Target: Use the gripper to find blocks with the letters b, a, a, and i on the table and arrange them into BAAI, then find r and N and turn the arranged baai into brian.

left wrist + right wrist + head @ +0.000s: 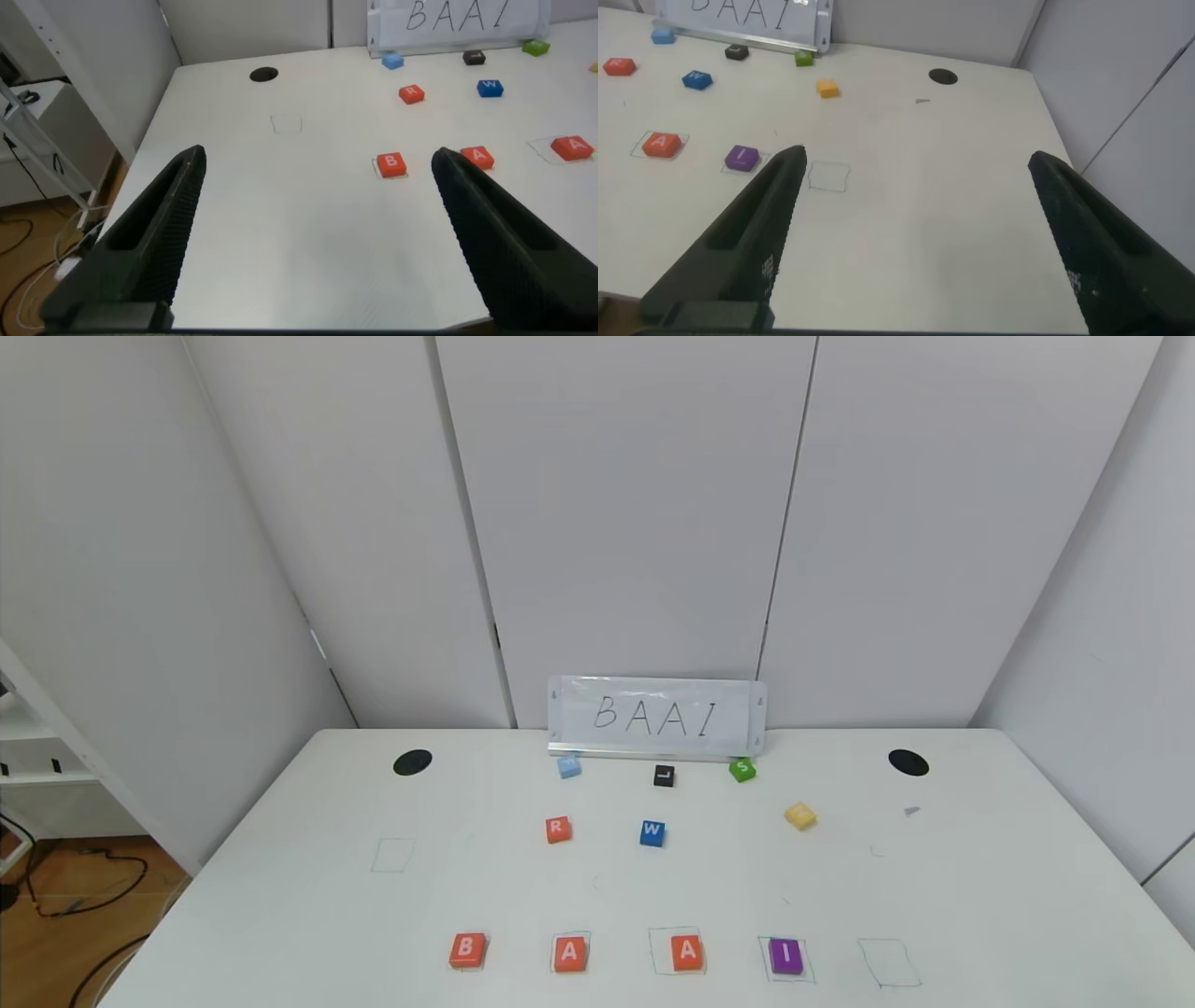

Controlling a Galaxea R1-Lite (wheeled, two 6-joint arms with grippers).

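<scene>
Letters on the yellow cube [800,816] and pale blue cube [569,766] stay unreadable; both end effectors, left [318,187] and right [910,191], gape empty.

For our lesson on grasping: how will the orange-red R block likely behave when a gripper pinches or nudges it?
The R block looks like a squat cube lying flat on the table, so it should slide rather than roll or tip. Its flat sides probably suit a pinch. It appears small, so likely light.

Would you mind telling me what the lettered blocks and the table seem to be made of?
The blocks look like matte painted wood or foam: flat colour, no glare, softly rounded edges; which one is unclear. The table looks like smooth white laminate with a faint sheen, marked with thin green pen squares.
</scene>
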